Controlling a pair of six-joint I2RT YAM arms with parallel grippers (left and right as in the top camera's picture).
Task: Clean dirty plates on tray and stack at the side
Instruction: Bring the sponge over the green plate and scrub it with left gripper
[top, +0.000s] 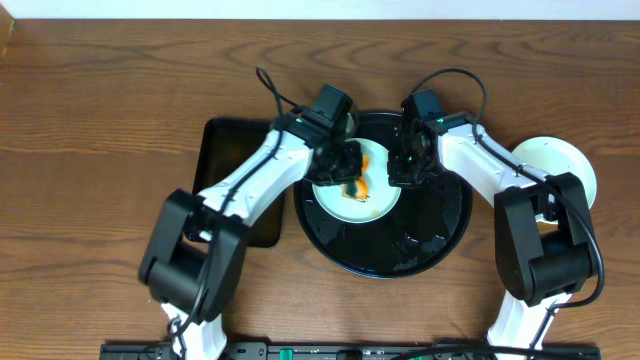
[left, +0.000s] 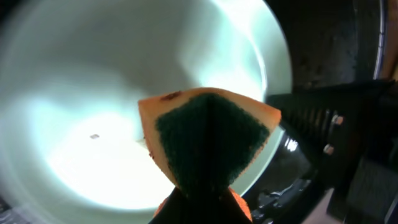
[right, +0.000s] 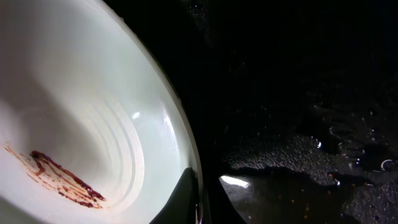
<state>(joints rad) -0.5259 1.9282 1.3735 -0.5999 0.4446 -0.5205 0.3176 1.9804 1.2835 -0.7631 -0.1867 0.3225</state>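
Note:
A pale mint-blue plate (top: 352, 202) with a brown-yellow smear lies on the round black tray (top: 400, 245). My left gripper (top: 350, 172) is shut on an orange sponge with a green scouring face (left: 208, 134) and holds it above the plate. My right gripper (top: 408, 168) is shut on the plate's right rim (right: 186, 155), one finger inside and one outside. A brown smear (right: 62, 180) shows on the plate in the right wrist view. Another plate (top: 560, 160), whitish, lies on the table at the right, outside the tray.
A rectangular black tray (top: 225, 175) lies left of the round tray, partly under my left arm. The round tray's floor is wet with droplets (right: 323, 162). Bare wooden table (top: 90, 150) surrounds both trays.

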